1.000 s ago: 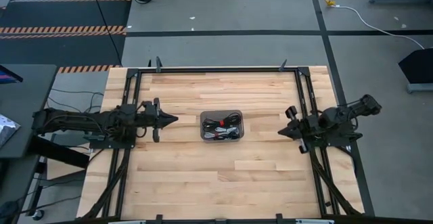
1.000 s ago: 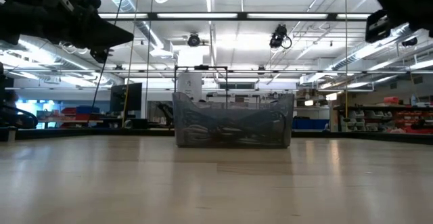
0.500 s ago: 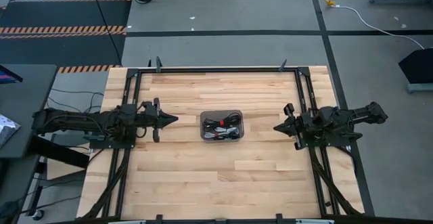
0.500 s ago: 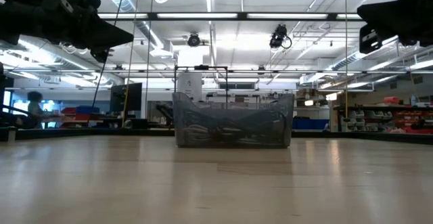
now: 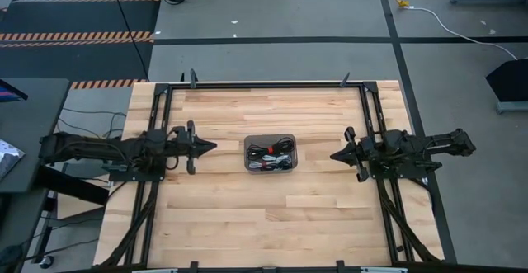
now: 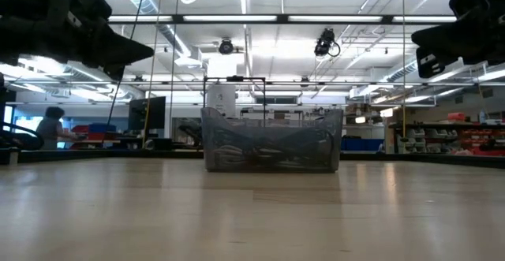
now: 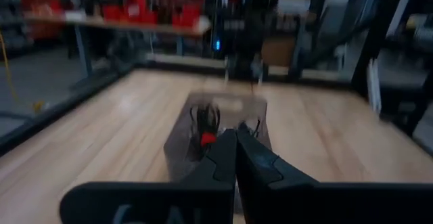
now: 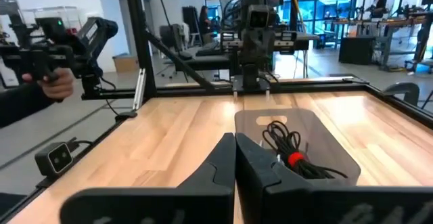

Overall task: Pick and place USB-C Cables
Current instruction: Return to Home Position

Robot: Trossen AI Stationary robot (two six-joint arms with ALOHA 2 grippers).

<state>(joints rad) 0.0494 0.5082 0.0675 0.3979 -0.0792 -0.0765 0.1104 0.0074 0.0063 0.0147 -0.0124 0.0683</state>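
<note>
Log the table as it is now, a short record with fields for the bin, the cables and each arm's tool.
bin: translucent grey, standing mid-table
cables: black and white coils, one with a red band, all inside the bin
left tool: shut, holding nothing, raised above the table on the bin's left, pointing toward it
right tool: shut, holding nothing, raised above the table on the bin's right, pointing toward it

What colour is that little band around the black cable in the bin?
The band is red, clearest in the right wrist view.
</note>
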